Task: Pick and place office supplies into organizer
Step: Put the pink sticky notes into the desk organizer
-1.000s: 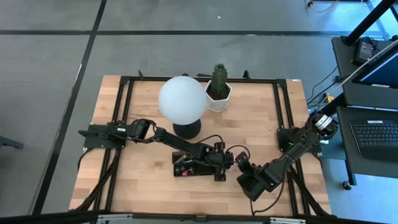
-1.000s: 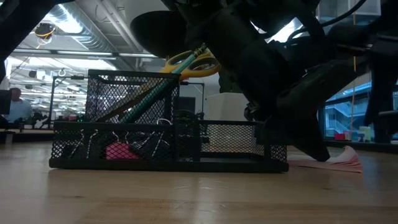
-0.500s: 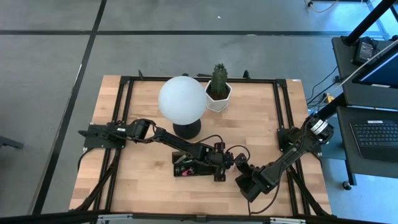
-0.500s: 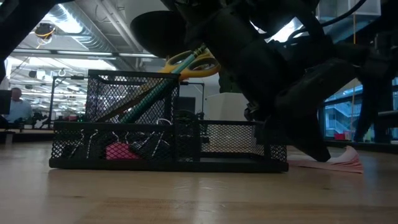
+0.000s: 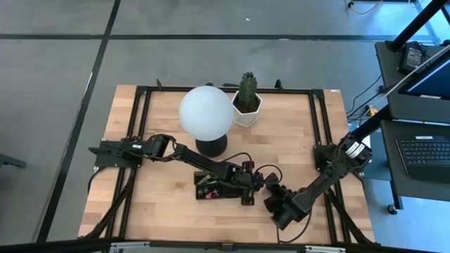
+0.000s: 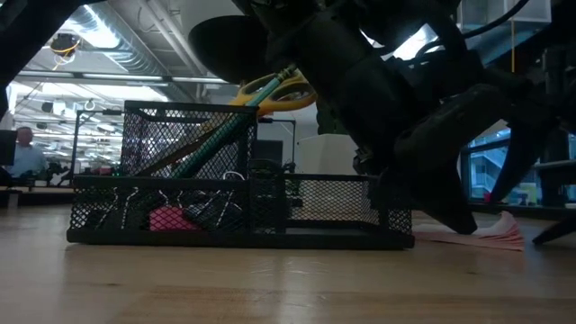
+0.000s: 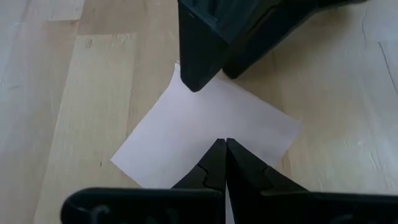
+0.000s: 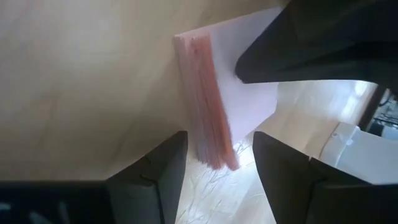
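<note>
A pale wooden worktop (image 5: 295, 140) stands on grey floor; an office hall shows behind. The pink sticky-note pad (image 8: 214, 93) lies flat beside the organizer (image 6: 243, 211), between the right gripper (image 8: 214, 168)'s spread jaws. The left gripper (image 7: 225, 144)'s jaws, pressed together, rest on its top sheet.

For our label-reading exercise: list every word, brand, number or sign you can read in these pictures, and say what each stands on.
None can be read.
Sticky-note pad: its pink top sheet is blank.
Organizer: bare black mesh, no label.
Cactus pot: plain white.
Monitor and keyboard beside the table: too small to read.
</note>
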